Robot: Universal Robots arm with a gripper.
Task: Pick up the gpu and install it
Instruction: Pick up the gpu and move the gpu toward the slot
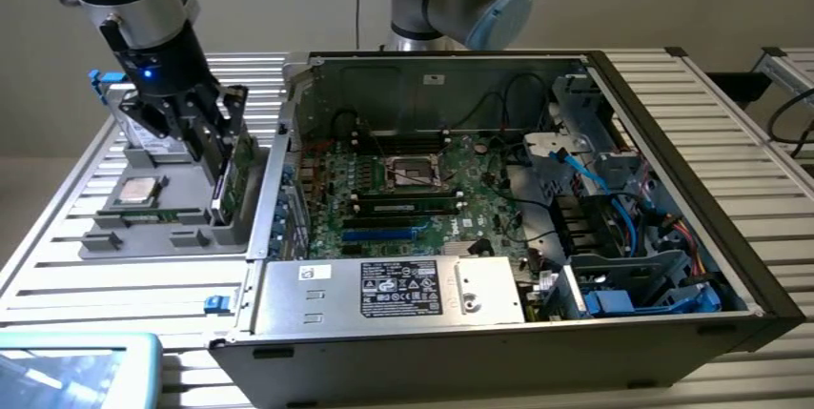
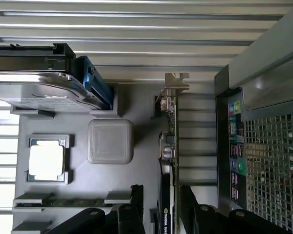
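The gpu (image 1: 236,173) stands on its edge in a slot at the side of the grey parts tray (image 1: 166,237) nearest the case. In the wrist view the gpu (image 2: 169,146) shows edge-on, a thin green card with its silver end bracket (image 2: 177,81) at the far end. My gripper (image 1: 210,142) hangs just above the card. It is open, with one black finger (image 2: 136,204) on each side of the card's near end and a gap showing on the tray side. The card rests in its slot.
The tray also holds a CPU (image 2: 46,161), a hard drive (image 2: 39,90) and a RAM stick (image 2: 63,201). The open computer case (image 1: 712,228), with motherboard (image 1: 395,190) and power supply (image 1: 395,290), lies close beside the tray; its rear wall (image 2: 263,146) is near the card.
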